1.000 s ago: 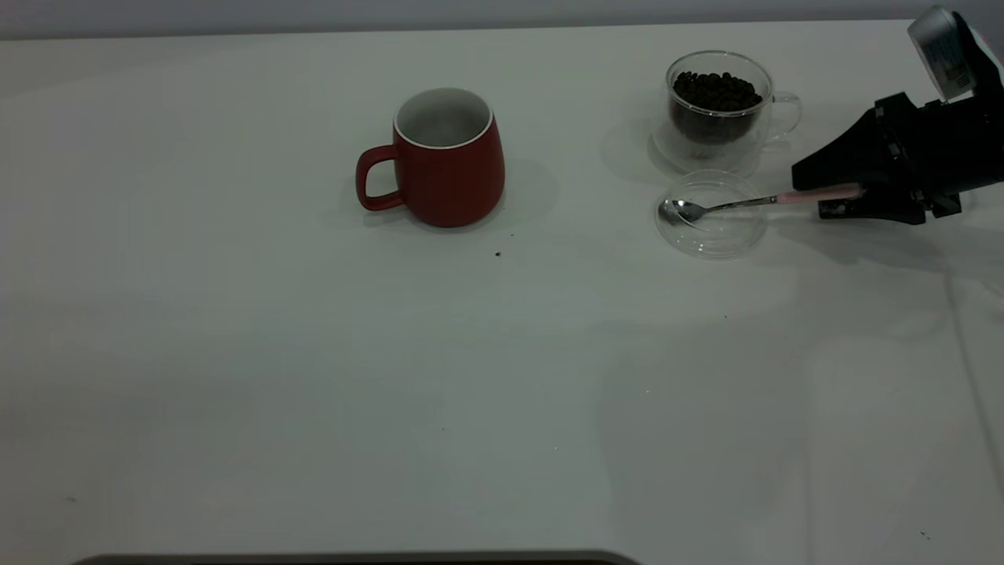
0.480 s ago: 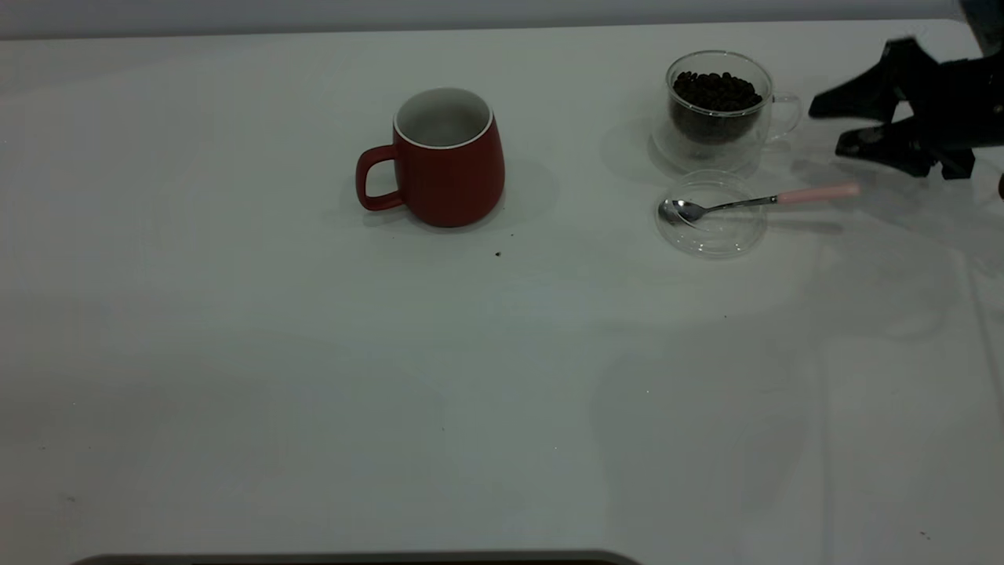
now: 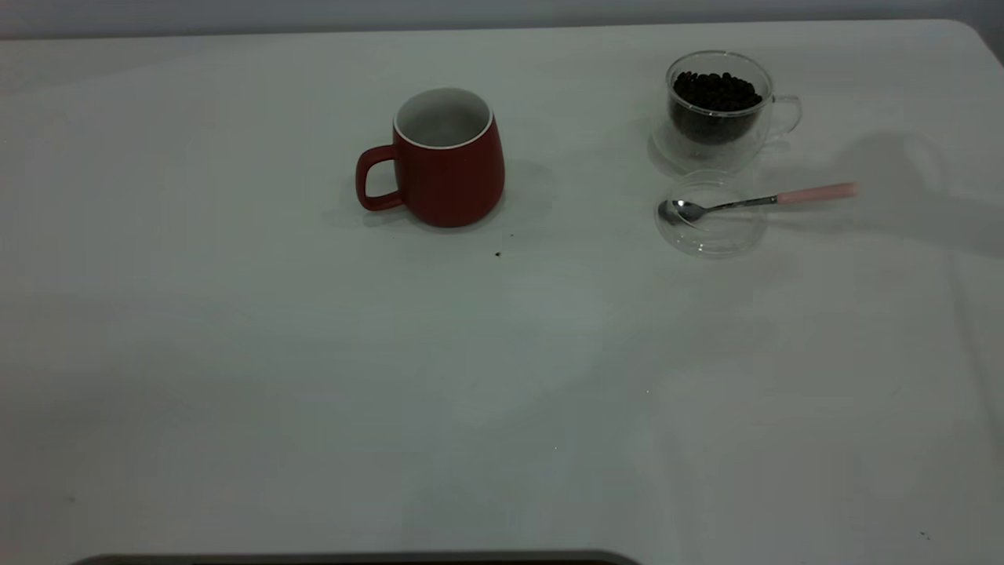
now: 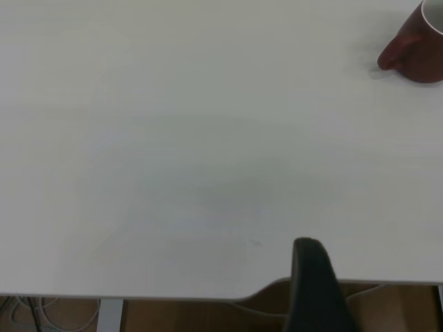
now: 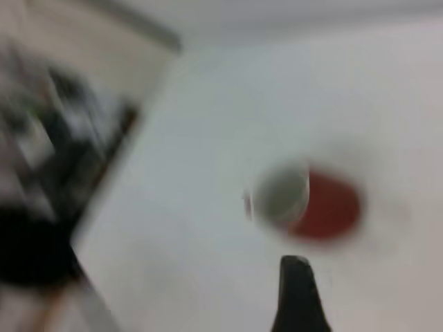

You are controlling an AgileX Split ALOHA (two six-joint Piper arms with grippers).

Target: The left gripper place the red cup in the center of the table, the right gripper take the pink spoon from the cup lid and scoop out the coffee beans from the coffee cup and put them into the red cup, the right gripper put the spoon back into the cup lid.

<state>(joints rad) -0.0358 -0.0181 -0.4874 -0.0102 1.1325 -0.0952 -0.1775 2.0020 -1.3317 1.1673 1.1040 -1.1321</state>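
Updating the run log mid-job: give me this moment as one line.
red cup: upright, mid-table | pink spoon: bowl in cup lid, ungripped | coffee cup: holds beans | both grippers: outside exterior view

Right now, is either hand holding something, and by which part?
Nothing is held. The pink-handled metal spoon lies free with its bowl in the clear glass lid; neither hand is near it.

One black, rounded finger [image 4: 315,287] of each end effector, plain and unmarked.
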